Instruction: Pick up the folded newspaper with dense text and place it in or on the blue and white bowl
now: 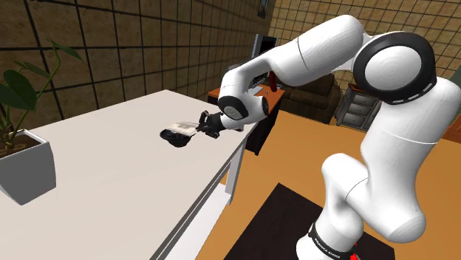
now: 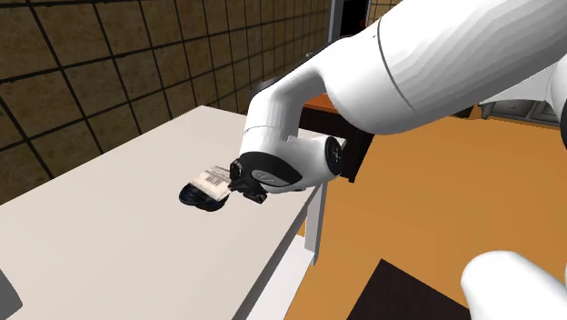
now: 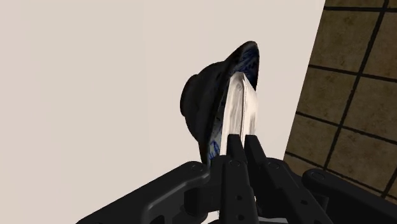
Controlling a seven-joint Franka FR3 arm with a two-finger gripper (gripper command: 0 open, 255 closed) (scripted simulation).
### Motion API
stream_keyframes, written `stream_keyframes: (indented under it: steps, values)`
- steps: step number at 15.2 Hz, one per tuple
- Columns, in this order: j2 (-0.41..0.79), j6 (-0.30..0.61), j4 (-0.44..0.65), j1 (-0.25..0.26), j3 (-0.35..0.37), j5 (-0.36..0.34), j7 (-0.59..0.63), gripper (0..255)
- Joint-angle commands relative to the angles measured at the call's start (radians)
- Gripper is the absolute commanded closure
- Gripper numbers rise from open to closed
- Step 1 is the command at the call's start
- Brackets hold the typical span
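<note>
At the far left of the shoulder view, a white pot [image 1: 26, 171] with a leafy green plant [image 1: 18, 87] stands on the pale table [image 1: 111, 192], well apart from everything else. Further right, near the table's far edge, sits the bowl [image 1: 174, 137], dark outside with a blue and white pattern inside. The folded newspaper [image 1: 184, 127] lies just over the bowl's rim, tilted. I cannot tell whether it touches the bowl.

Just to the right of the paper is the black gripper [image 1: 201, 125], which holds the paper's near edge. In the wrist view the two fingers [image 3: 234, 153] stand narrow, almost together, pinching the thin fold of the paper between them, with the bowl right behind it. In the second exterior view the paper sits over the bowl on the side nearest the gripper.

From the gripper the white arm [image 1: 318, 52] rises to the right and bends down toward the lower right corner, above a dark mat [image 1: 277, 214] on the orange floor [image 1: 295, 151]. A brown tiled wall [image 1: 111, 44] stands behind the table.
</note>
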Motion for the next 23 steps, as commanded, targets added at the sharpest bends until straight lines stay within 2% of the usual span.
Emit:
stream_keyframes:
  steps: [1,10,18,19,23]
  values:
    - [0.031,-0.033,-0.006,-0.002,-0.004,0.025,-0.01,255]
    - [0.166,-0.176,-0.036,-0.018,-0.008,0.112,-0.031,255]
    - [0.166,-0.176,-0.036,-0.018,-0.008,0.112,-0.032,255]
    - [0.166,-0.176,-0.036,-0.018,-0.008,0.112,-0.032,0]
    - [0.166,-0.176,-0.036,-0.018,-0.008,0.113,-0.032,0]
